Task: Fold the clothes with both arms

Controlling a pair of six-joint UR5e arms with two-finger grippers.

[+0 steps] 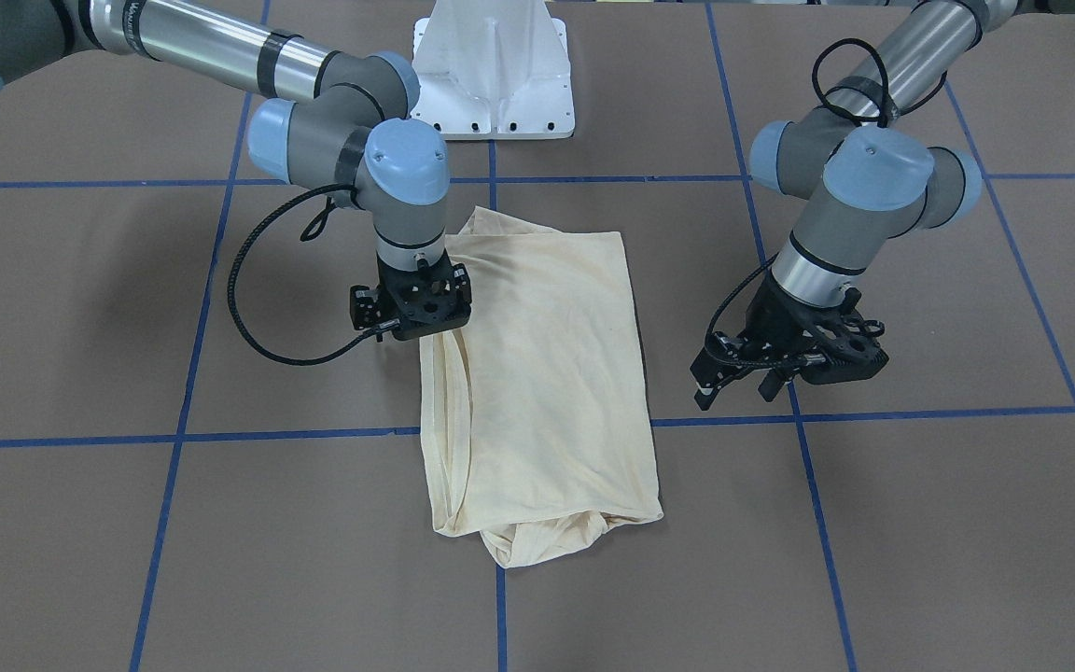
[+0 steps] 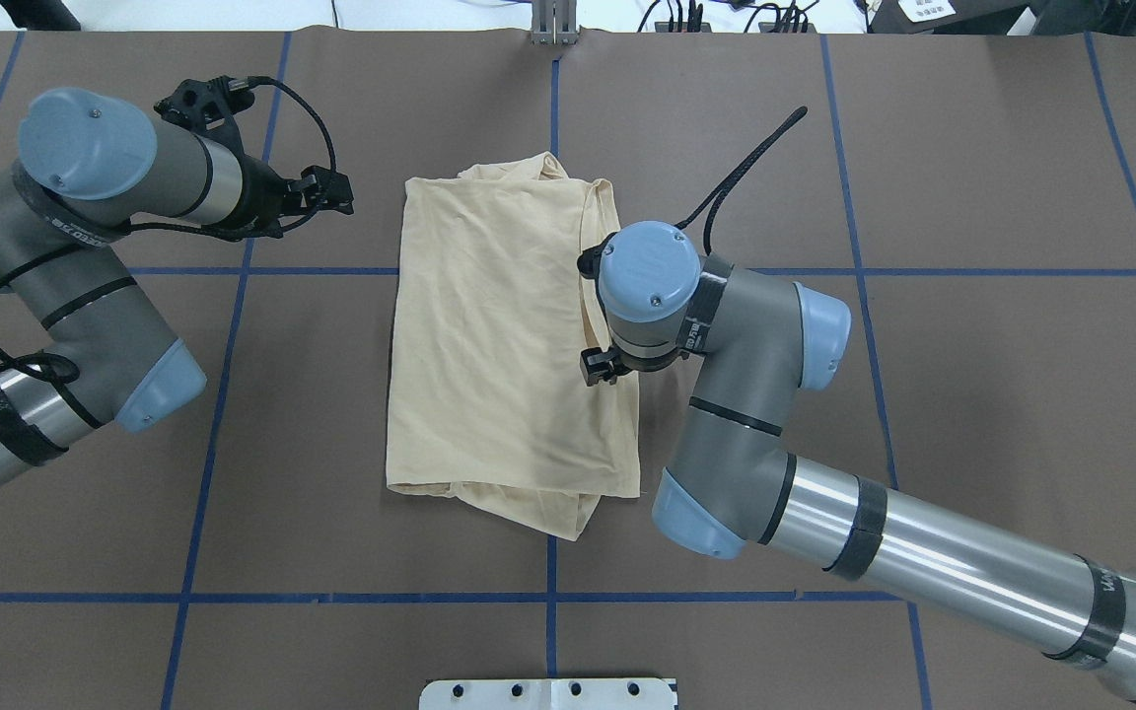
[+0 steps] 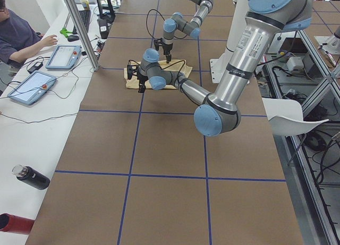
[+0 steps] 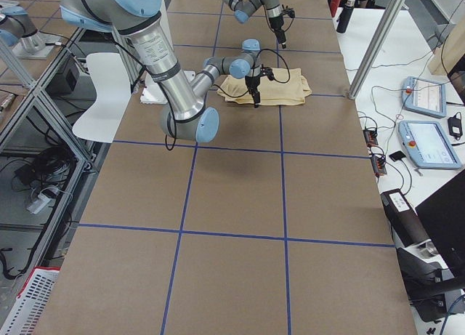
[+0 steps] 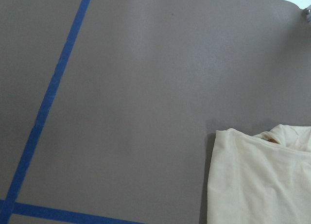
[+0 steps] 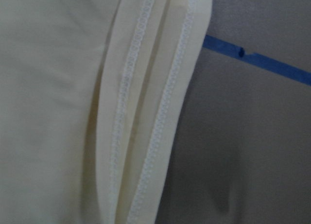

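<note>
The clothes are one pale cream-yellow shirt (image 1: 537,373) (image 2: 499,345), lying folded into a rough rectangle in the middle of the brown table, with bunched fabric at both short ends. My right gripper (image 1: 424,329) points straight down at the shirt's long edge on the robot's right. Its fingers are hidden under the wrist (image 2: 627,325). The right wrist view shows stacked stitched hems (image 6: 146,117) very close. My left gripper (image 1: 775,385) (image 2: 331,192) hovers open and empty over bare table, well off the shirt's other side. A shirt corner (image 5: 262,180) shows in the left wrist view.
The white pedestal base (image 1: 493,70) stands at the robot's edge of the table. Blue tape lines (image 1: 295,435) grid the brown surface. A side table (image 3: 32,96) with tablets and bottles, a seated person (image 3: 18,35) and a metal pole (image 3: 79,27) lie beyond the far edge.
</note>
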